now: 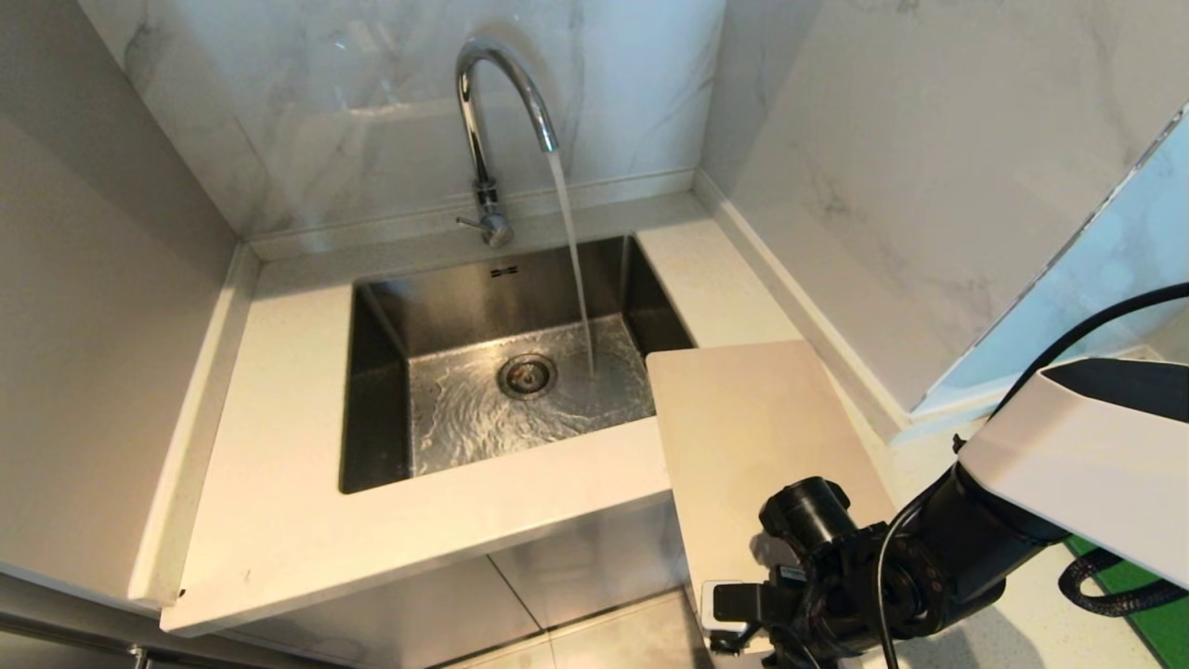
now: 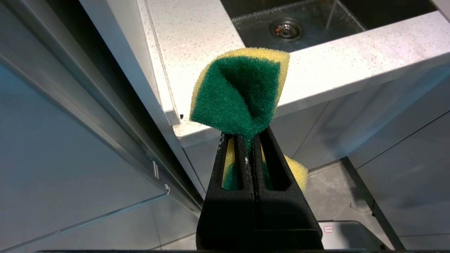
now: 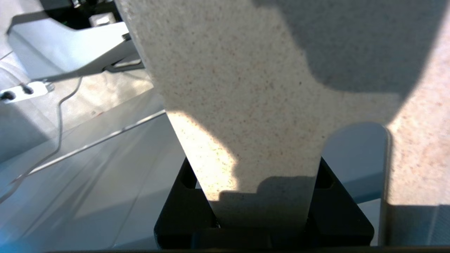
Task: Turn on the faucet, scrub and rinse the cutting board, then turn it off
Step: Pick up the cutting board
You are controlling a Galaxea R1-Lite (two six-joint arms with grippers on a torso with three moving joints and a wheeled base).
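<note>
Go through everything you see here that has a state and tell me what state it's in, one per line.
faucet: on, water streaming into the sink
sink: wet, drain open
cutting board: dry-looking, on the counter beside the sink, near end gripped
sponge: folded, pinched
left gripper: shut on sponge
right gripper: shut on cutting board

I stand in a kitchen: a steel sink [image 1: 446, 307] sunk in a pale speckled table [image 1: 279, 390], a chrome faucet [image 1: 483, 139] running, marble-look walls [image 1: 882, 167], grey cabinets [image 2: 386, 133] below.

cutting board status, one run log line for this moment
faucet: running | cutting board: beside sink, gripped by right gripper | left gripper: clamps sponge
</note>
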